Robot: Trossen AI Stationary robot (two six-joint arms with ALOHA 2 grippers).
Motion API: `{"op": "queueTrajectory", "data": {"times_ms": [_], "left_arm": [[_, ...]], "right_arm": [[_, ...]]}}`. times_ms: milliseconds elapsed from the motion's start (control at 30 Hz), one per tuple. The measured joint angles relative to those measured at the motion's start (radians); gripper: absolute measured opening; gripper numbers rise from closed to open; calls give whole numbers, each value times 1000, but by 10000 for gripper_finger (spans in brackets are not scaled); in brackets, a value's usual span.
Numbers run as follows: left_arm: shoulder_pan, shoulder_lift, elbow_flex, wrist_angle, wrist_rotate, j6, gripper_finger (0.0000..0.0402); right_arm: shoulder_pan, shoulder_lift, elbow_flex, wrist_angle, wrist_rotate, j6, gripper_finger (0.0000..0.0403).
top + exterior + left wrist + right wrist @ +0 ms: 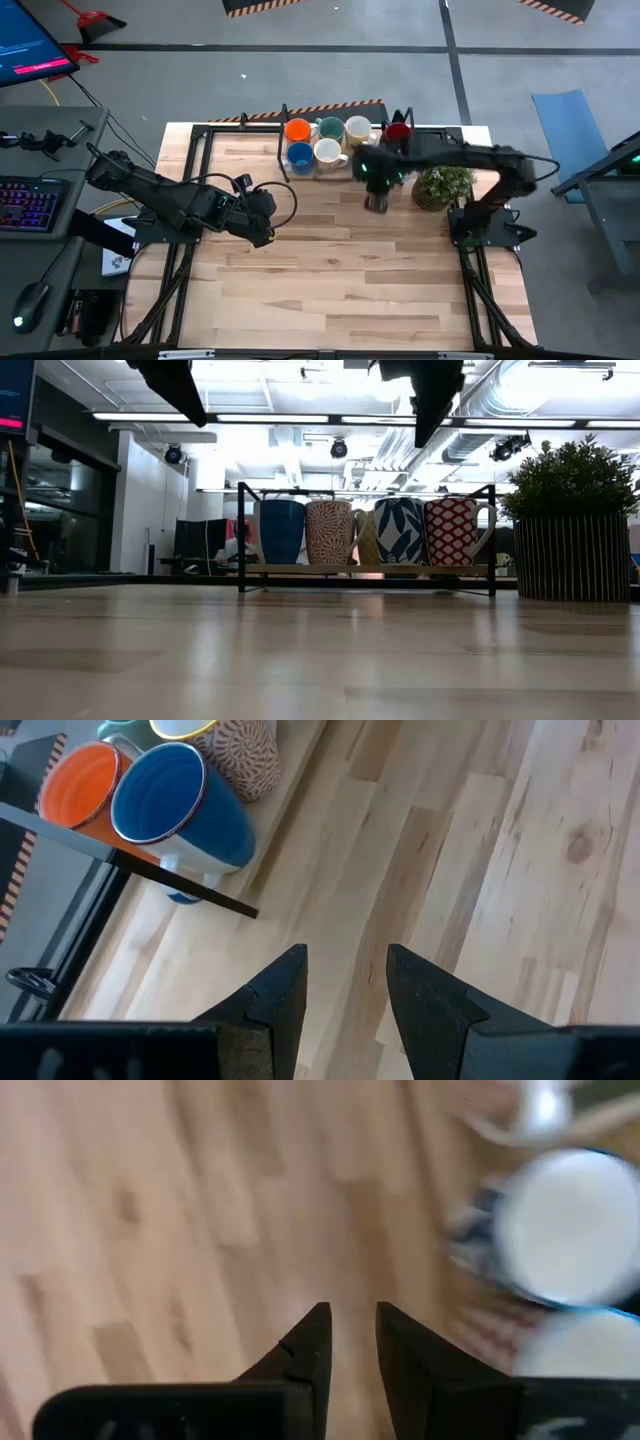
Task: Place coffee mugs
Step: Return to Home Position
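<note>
High view: mugs (325,140) grouped upper centre; right gripper (378,203) just below, nearly shut, empty, probably heading home next; left gripper (267,218) spread, mid-left.

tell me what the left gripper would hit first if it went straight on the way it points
Likely the wooden table: the left gripper, fingers open, aims at bare planks. The blue mug and orange mug sit off to one side of that line.
</note>
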Motion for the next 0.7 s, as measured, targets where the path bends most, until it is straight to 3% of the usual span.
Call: {"op": "queueTrajectory", "data": {"times_ms": [333,600,700], "left_arm": [[0,0,0,3,2,6,129],[0,0,0,4,3,6,129],[0,0,0,5,4,6,129]], "right_arm": [[234,-353,-567,584,-36,169,59],[360,-525,-946,1216,-18,94,59],[372,-571,-1046,1349,-6,110,59]]}}
